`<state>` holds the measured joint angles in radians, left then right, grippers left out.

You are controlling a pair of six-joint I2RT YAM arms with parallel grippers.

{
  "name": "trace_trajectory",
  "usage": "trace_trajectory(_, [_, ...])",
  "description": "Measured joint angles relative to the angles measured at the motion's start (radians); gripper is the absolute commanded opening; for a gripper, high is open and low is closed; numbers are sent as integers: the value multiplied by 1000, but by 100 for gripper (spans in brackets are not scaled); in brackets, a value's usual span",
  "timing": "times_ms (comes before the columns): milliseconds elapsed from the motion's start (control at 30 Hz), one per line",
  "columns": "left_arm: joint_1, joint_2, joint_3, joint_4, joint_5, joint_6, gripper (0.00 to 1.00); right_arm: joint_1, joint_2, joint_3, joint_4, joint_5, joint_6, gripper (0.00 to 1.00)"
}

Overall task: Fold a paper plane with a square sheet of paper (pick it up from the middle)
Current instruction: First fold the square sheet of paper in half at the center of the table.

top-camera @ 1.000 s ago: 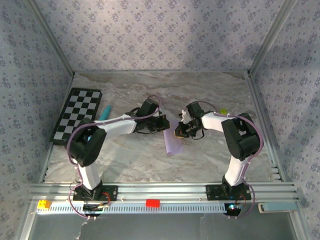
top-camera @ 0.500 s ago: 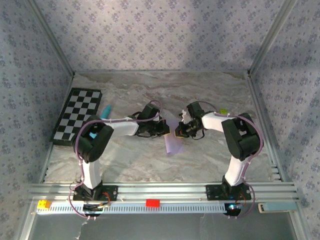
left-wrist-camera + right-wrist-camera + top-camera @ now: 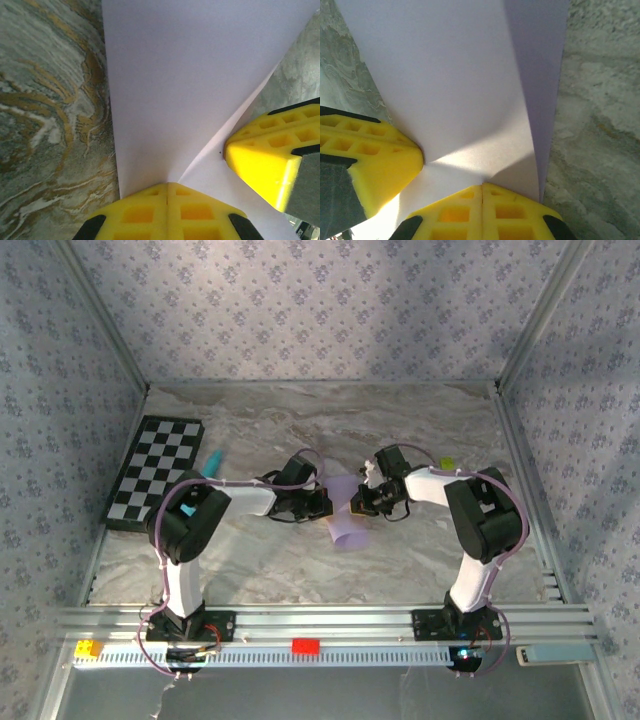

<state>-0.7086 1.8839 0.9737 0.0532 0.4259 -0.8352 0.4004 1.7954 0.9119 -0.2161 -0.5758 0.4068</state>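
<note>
1. The square sheet of paper [image 3: 346, 518], already creased, sits at the middle of the table [image 3: 250, 560], its middle held between both grippers.
2. The left gripper [image 3: 167, 200] is pinched shut on the paper, and the right gripper [image 3: 482, 200] is pinched shut on it just beside.
3. This looks like a mid-fold step, with no dart shape formed yet.
4. Next, both pinches should probably move together to lay the flap flat without tearing it.

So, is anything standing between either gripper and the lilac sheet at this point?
Nothing visible does. The left gripper and the right gripper are each shut directly on the square sheet of paper, close beside each other; the checkerboard lies well off to the left.
</note>
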Motion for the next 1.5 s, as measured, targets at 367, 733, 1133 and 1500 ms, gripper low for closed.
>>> trace_trajectory(367, [-8, -46, -3, -3, 36, -108, 0, 0, -6, -6, 3, 6, 8, 0])
trace_trajectory(733, [-25, -29, -66, 35, 63, -138, 0, 0, -6, -6, 3, 7, 14, 0])
trace_trajectory(1133, [-37, -49, -58, -2, 40, -120, 0, 0, -6, -8, 4, 7, 15, 0])
trace_trajectory(1500, [-68, -70, -56, 12, 48, -161, 0, 0, -11, -12, 3, 11, 16, 0])
